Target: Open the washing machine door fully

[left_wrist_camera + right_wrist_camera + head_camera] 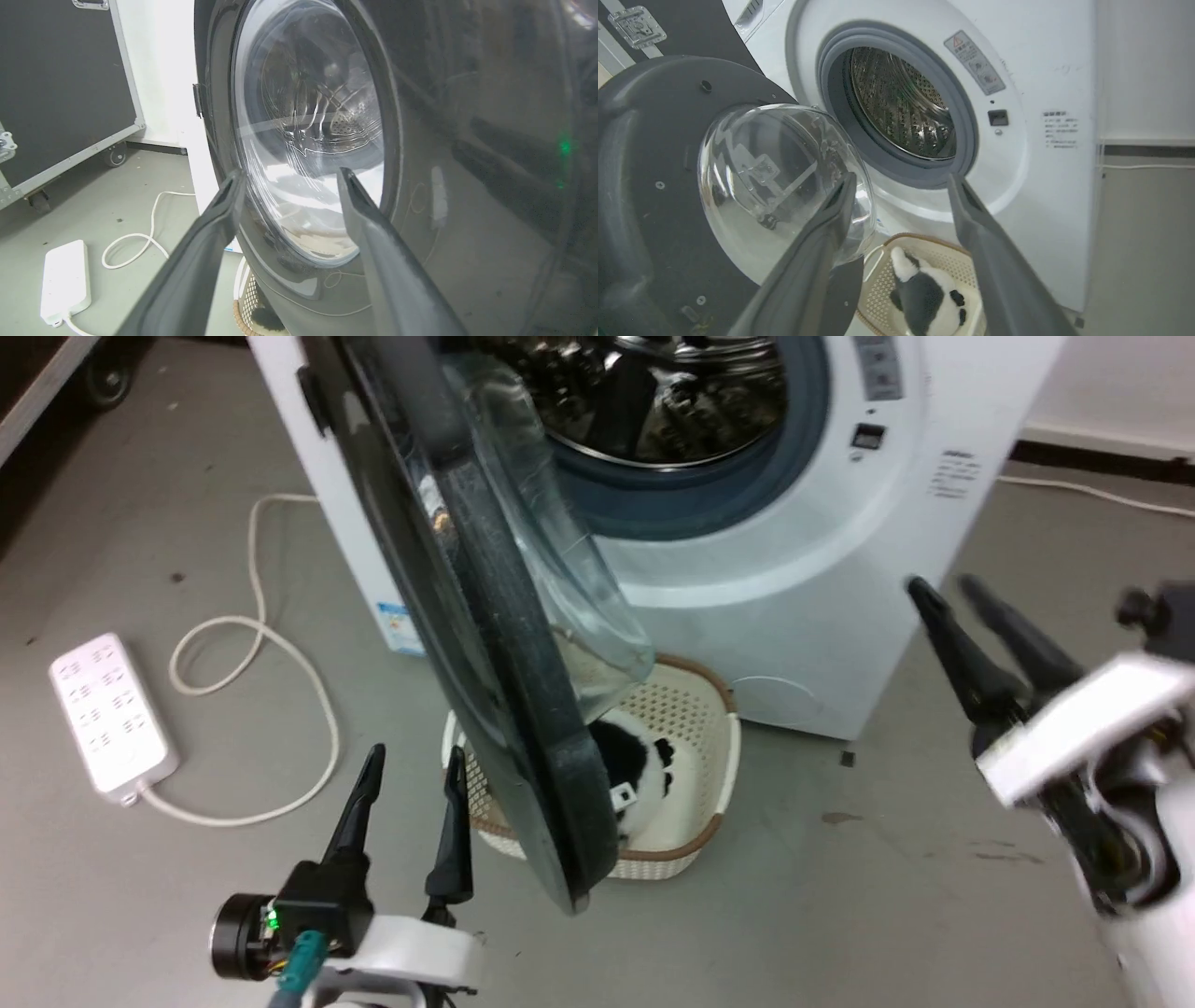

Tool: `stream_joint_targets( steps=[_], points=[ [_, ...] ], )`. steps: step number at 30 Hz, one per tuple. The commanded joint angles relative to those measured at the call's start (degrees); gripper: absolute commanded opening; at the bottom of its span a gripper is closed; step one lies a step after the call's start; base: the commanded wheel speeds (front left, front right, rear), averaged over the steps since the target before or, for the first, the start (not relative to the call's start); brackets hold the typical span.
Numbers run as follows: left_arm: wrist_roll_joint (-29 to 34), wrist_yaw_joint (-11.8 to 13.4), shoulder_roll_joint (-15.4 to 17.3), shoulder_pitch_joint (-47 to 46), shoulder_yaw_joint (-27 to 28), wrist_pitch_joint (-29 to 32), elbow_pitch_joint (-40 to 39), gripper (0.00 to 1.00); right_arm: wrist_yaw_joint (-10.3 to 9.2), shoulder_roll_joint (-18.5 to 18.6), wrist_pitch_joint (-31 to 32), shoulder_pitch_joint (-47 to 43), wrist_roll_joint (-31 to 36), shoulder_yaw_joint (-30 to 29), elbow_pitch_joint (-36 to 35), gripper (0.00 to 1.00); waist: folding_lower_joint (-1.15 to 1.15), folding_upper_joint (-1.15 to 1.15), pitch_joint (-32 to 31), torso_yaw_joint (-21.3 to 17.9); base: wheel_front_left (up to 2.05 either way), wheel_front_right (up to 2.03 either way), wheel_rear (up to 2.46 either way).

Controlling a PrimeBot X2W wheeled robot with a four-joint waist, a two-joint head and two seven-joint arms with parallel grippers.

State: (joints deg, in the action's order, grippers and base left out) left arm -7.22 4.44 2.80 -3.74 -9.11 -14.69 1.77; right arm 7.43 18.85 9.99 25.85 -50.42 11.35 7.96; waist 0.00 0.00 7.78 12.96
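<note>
Left claw (415, 756), fingers spread and holding nothing, stands low beside the glossy outer face of the washing machine door (504, 644). The door hangs roughly half open and edge-on to me, hinged on the left of the white machine body (822, 616), with its glass bowl facing the drum opening (672, 401). My right claw (943, 583), likewise spread and empty, hovers well to the right, on the door's inner side and apart from it. The door's lower rim sits above a cream basket (724, 709) holding a black-and-white plush toy (635, 770); whether rim and basket clear each other I cannot tell. The chief hazard, as I judge it, is that the left claw lies in the arc the door must sweep to open fully, so a push from the right could swing the panel into my own fingers. A push on the curved glass could also slide off. To the left, a white cable (253, 560) and power strip (112, 719) lie on the floor where that arm or my wheels might stray, with a wheeled black case (65, 70) beyond. Bare floor right of the machine offers the freest room.
</note>
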Motion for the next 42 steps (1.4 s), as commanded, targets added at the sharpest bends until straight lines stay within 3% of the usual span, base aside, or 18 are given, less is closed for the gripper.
stream_joint_targets(
  steps=[1,4,6,12,15,19,26,38,39,40,42],
  points=[
    [-0.2,-0.4,0.1,0.9,0.5,-0.3,0.2,1.0,0.06,1.0,-2.9,-2.3,2.7,0.8,-0.3,1.0,0.0,0.0,-1.2,-1.4,0.0,0.0,0.0],
    [-0.1,-1.4,0.2,1.3,2.0,-0.3,0.4,1.0,0.06,4.3,-11.8,-5.2,14.2,1.0,-0.1,1.0,0.0,0.0,-2.3,-2.9,0.0,0.0,0.0],
    [-0.1,-2.1,0.2,1.5,2.9,-0.3,0.5,1.0,0.06,4.2,-16.5,-7.3,21.1,-1.1,0.3,1.0,0.0,0.0,-2.9,-3.7,0.0,0.0,0.0],
    [0.4,-2.7,0.1,3.2,4.5,-0.3,-0.2,1.0,0.06,-2.2,-22.7,-15.4,35.3,-7.7,-3.5,1.0,0.0,0.0,-4.3,-5.7,0.0,0.0,0.0],
    [0.2,-2.9,0.1,4.0,5.0,-0.3,0.1,1.0,0.06,-7.7,-23.9,-19.6,37.7,-10.7,-6.8,1.0,0.0,0.0,-4.4,-6.6,0.0,0.0,0.0],
    [-0.1,-3.4,0.1,4.4,5.7,-0.3,1.2,1.0,0.06,-10.5,-24.7,-24.8,44.7,-10.5,-9.4,1.0,0.0,0.0,-4.3,-7.6,0.0,0.0,0.0],
    [0.4,-4.0,0.1,4.4,5.9,-0.3,2.1,1.0,0.06,-15.0,-25.0,-29.7,48.6,-13.2,-13.0,1.0,0.0,0.0,-4.2,-8.0,0.0,0.0,0.0],
    [1.5,-4.4,0.1,3.8,5.8,-0.3,2.6,1.0,0.06,-15.9,-25.0,-31.2,46.3,-13.8,-13.9,1.0,0.0,0.0,-4.0,-8.4,0.0,0.0,0.0],
    [1.6,-4.4,0.1,3.8,5.8,-0.3,2.7,0.44,0.06,-15.9,-25.0,-31.0,46.1,-13.8,-13.9,1.0,0.0,0.0,-4.0,-8.5,0.0,0.0,0.0],
    [1.6,-4.6,0.1,3.8,5.7,-0.3,2.7,0.0,0.06,-16.0,-25.0,-31.0,45.8,-13.8,-13.9,1.0,0.0,0.0,-4.0,-8.5,0.0,0.0,0.0],
    [1.6,-5.1,0.1,3.8,5.6,-0.3,2.8,0.0,0.06,-16.0,-25.0,-30.8,45.6,-13.8,-13.9,1.0,0.0,0.0,-4.0,-8.5,0.0,0.0,0.0]
  ],
)
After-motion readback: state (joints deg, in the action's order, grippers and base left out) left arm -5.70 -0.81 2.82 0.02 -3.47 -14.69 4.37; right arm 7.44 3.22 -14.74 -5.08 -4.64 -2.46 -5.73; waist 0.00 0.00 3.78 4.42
